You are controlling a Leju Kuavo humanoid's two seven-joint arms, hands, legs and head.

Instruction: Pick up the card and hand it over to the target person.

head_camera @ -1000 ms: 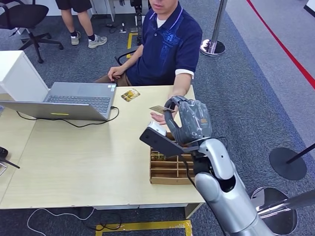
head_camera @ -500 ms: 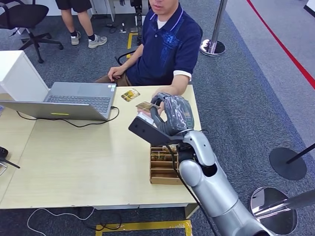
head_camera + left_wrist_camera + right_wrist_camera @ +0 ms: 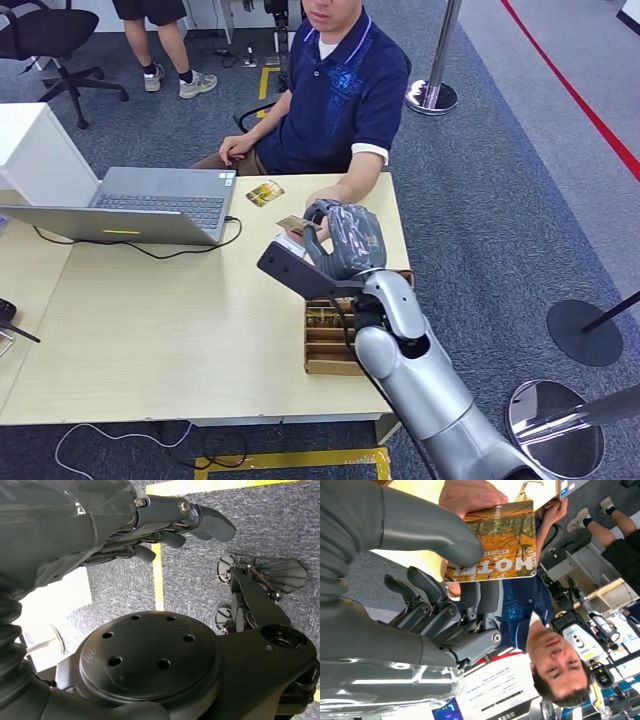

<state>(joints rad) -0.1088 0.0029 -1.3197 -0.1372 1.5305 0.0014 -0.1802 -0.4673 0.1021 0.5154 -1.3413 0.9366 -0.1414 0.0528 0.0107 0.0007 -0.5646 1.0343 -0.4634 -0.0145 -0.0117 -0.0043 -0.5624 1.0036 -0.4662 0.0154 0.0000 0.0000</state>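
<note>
The right hand (image 3: pixel 349 238) pinches the card (image 3: pixel 497 542) by one edge, above the table (image 3: pixel 151 320), touching the person's hand (image 3: pixel 471 495). It looks thin, light and bendy; take its free edge.

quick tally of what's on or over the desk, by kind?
cards: 2 (one held by the right hand, one lying near the laptop)
laptop: 1
divided box: 1
total: 4
</note>
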